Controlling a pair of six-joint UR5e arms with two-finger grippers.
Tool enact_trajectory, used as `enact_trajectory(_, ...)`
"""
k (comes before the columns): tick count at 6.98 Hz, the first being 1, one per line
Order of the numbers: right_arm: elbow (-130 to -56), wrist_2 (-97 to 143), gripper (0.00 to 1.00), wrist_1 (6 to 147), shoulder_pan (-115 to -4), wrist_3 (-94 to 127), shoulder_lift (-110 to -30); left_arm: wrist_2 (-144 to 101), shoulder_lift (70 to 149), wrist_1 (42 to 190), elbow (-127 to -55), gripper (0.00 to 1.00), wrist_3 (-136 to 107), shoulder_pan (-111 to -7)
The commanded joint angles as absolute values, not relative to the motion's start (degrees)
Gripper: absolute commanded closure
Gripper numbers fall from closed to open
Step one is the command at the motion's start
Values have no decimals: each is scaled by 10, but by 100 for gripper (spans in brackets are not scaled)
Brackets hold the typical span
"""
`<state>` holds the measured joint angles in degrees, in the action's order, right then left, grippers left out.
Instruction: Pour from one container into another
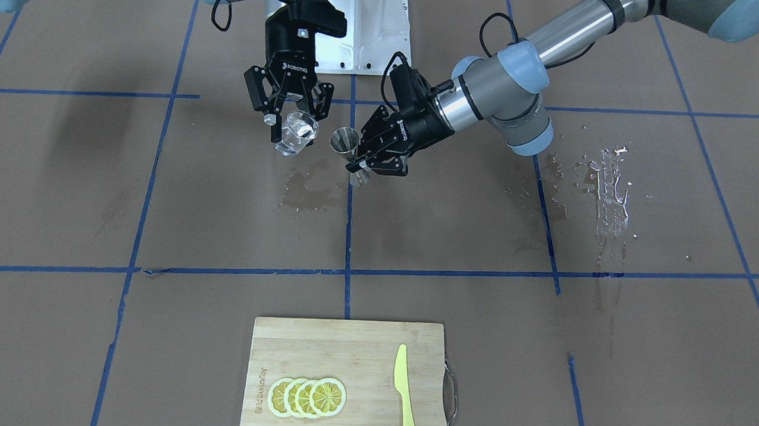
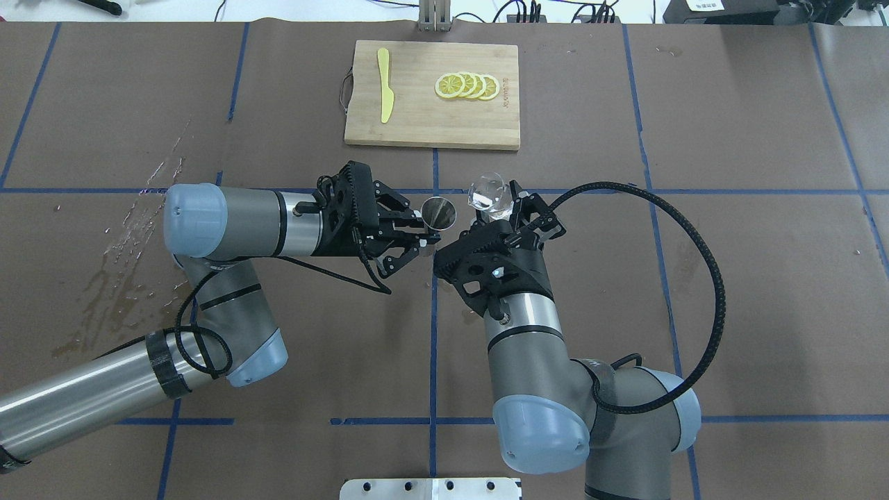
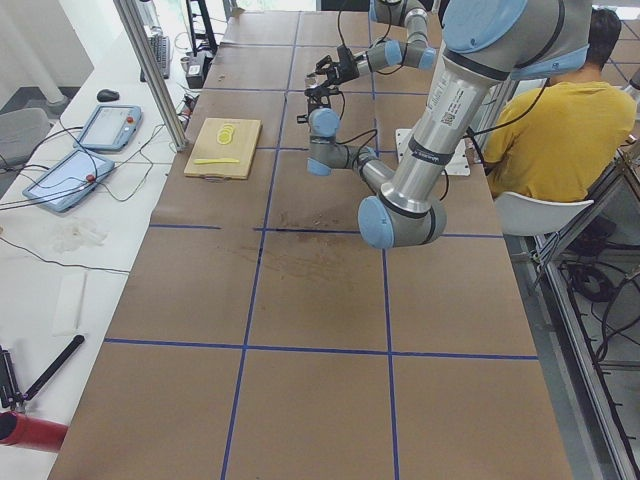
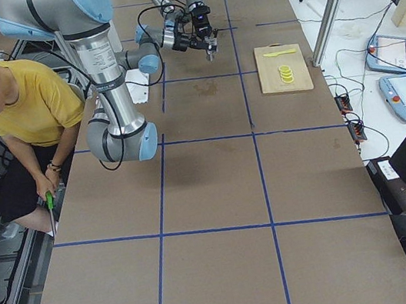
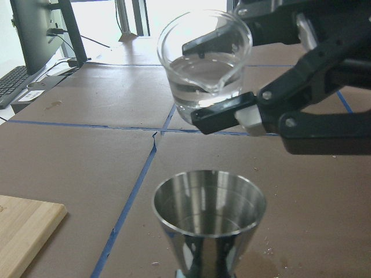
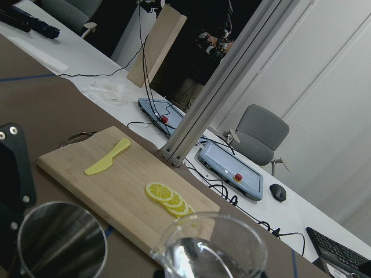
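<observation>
The right pincer (image 1: 295, 123) is clamping its fingers (image 5: 223, 113) on opposite sides of the small clear tumbler (image 5: 203, 63) and holding it in the air over the brown counter (image 1: 162, 197). Clear liquid is sitting in the tumbler's lower half, and its pouring lip is facing the steel jigger (image 5: 208, 214). The left pincer (image 1: 358, 167) is gripping the jigger at its narrow waist, keeping it upright with the wide mouth open to the top. The two vessels are hanging just beside each other near the counter's middle without touching, and in the left wrist view the tumbler is riding higher than the jigger's rim. No liquid is showing between them.

A damp patch (image 1: 307, 190) is darkening the paper below the two vessels, and a longer wet streak (image 1: 611, 191) is glistening on the robot's left side of the counter. On the far side from the robot, a wooden cutting board (image 1: 348, 346) is carrying a row of overlapping lemon slices (image 1: 307, 397) and a yellow knife (image 1: 403, 393), well apart from the arms. A person in a yellow shirt (image 3: 550, 130) is sitting behind the robot.
</observation>
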<state>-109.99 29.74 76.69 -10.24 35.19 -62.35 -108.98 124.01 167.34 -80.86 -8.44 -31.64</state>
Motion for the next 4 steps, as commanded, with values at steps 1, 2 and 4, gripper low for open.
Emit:
enact_trajectory(1, -1098, 297, 100, 768, -102, 324, -618, -1090, 1240, 1673, -809, 100, -84, -316)
enact_trajectory(2, -1096, 297, 100, 768, -102, 323, -614, -1090, 1240, 1673, -809, 100, -84, -316)
enact_trajectory(4, -1095, 297, 100, 768, -102, 316, -612, -1090, 1240, 1673, -809, 100, -84, -316)
